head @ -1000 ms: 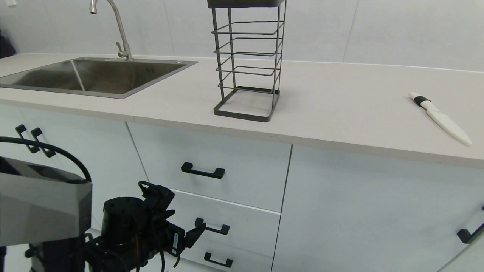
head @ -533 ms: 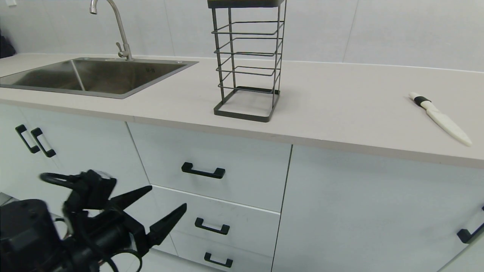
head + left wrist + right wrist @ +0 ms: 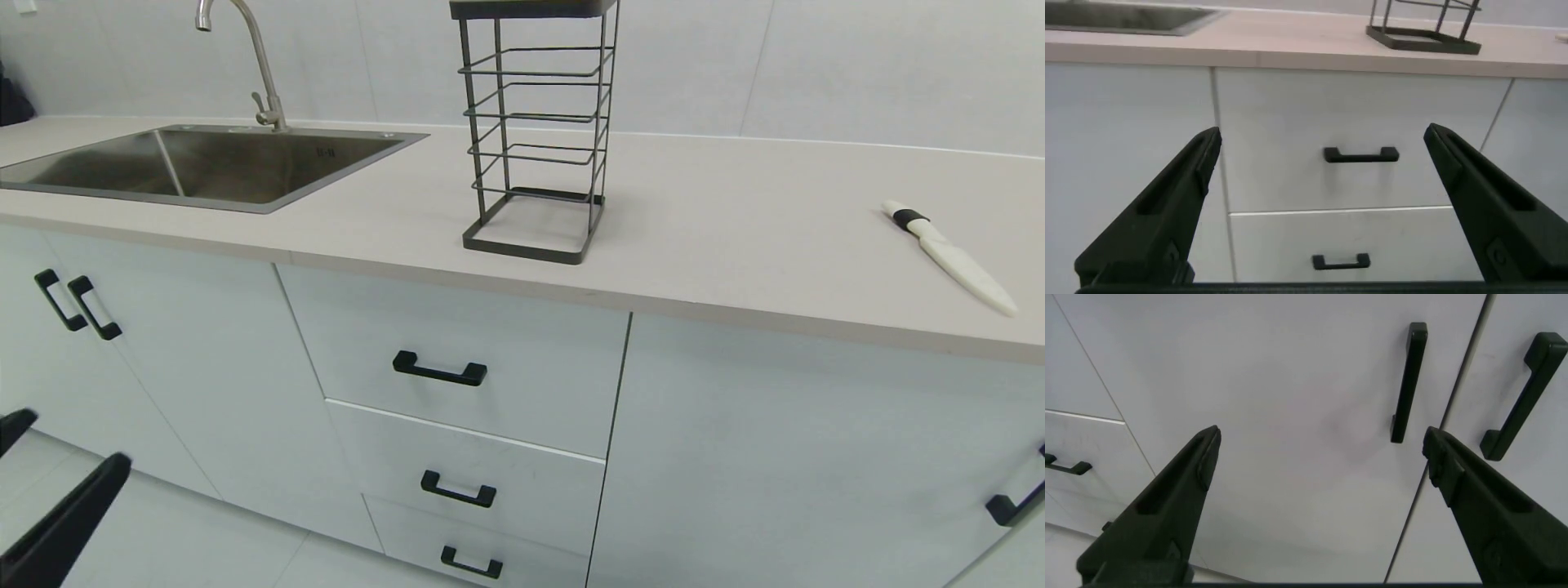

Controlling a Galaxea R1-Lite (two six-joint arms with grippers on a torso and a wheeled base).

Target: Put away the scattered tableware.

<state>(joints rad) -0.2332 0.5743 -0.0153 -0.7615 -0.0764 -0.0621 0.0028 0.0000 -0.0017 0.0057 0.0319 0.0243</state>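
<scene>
Left fingers point(image 3: 1159, 216): spread wide, empty, low before the drawers point(image 3: 1282, 139). Right fingers point(image 3: 1155, 514): spread wide, empty, facing cabinet doors point(image 3: 1290, 400). Knife point(image 3: 951, 257): flat on counter point(image 3: 735, 212), 2 o'clock; rack point(image 3: 535, 131) at 12. Step, I judge: approach. Next I'd raise the right arm to the knife.

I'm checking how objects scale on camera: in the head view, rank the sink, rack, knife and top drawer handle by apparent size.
Largest, too close to rank: sink (wider) and rack (taller), both cut by the frame.
Then knife.
Smallest: top drawer handle.
</scene>
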